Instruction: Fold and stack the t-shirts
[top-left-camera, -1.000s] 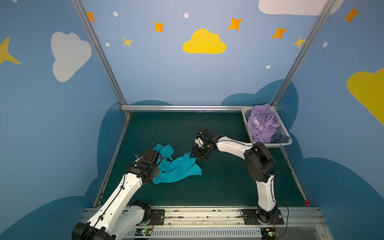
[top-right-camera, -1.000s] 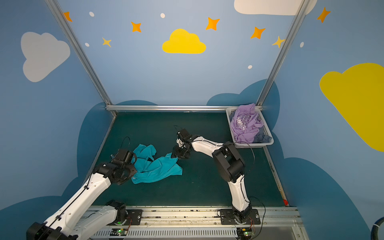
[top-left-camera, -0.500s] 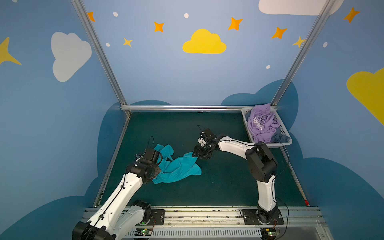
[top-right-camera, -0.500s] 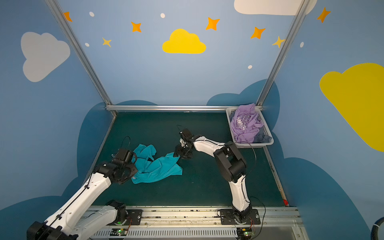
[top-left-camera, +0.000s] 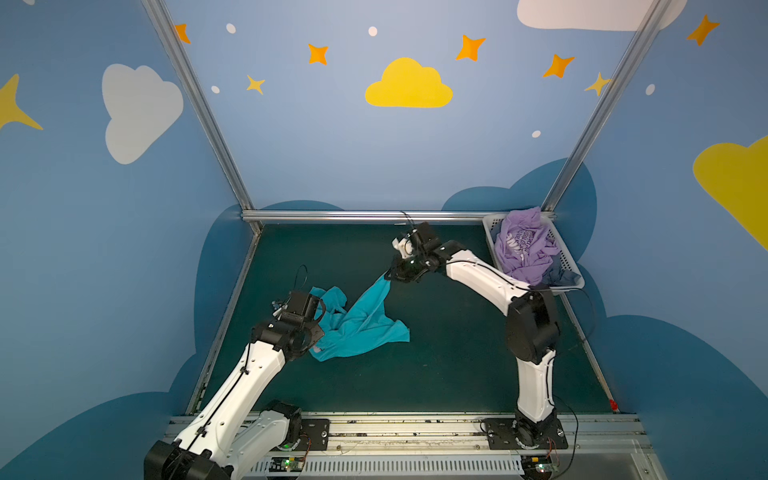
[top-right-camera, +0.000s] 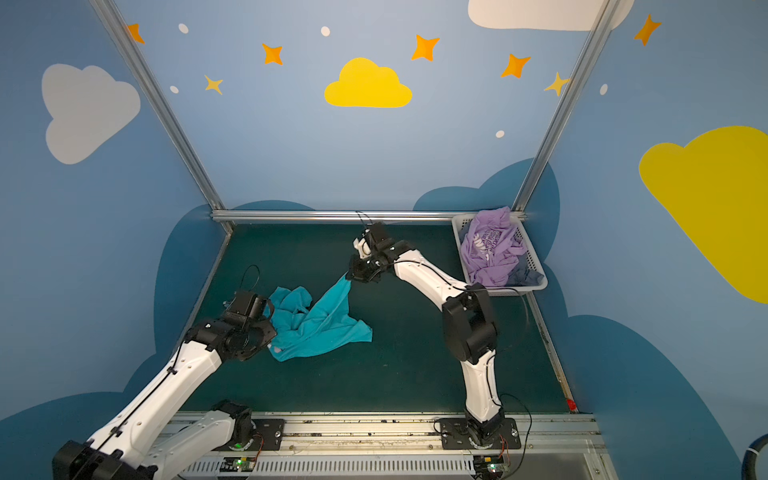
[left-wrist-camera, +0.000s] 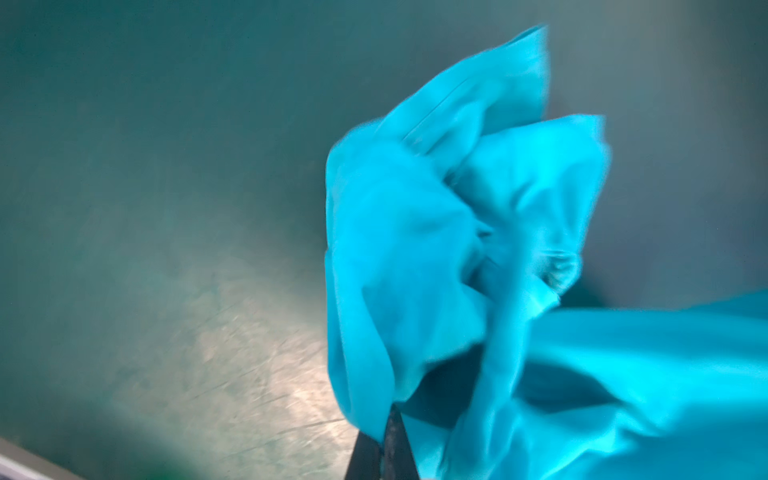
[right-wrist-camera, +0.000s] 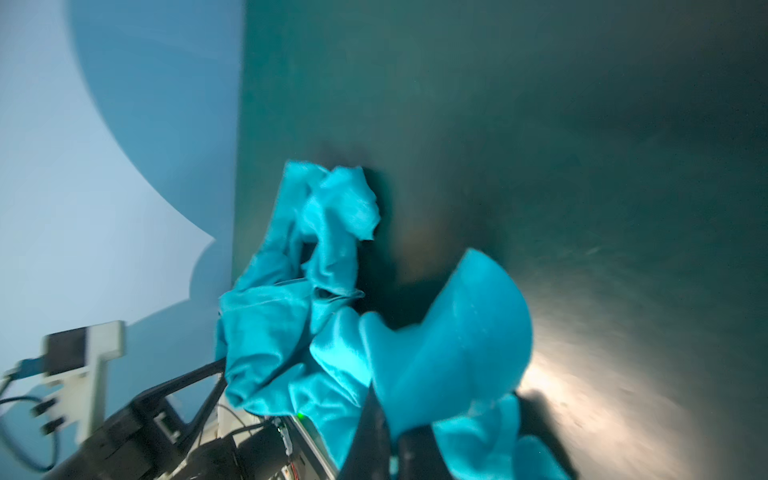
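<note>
Now crumpled teal cloth t-shirt (top-left-camera: 361, 328) lies mid-left; right gripper (top-left-camera: 391, 277) clamped on its raised far corner, left gripper (left-wrist-camera: 388, 444) clamped on near-left edge. Lavender cloth t-shirt (top-left-camera: 519, 251) in white perforated plastic basket (top-left-camera: 564, 254), far rt.

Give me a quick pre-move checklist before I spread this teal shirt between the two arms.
1. Right gripper shut on a corner of the teal t-shirt, corner lifted: ok.
2. Left gripper shut at the shirt's opposite edge; actual hold: ok, the wrist view shows cloth between the jaws.
3. Shirt flat: not ok, bunched and creased.
4. Bare table beside the shirt for spreading: ok.
5. Lavender t-shirt out of the way in the basket: ok.
</note>
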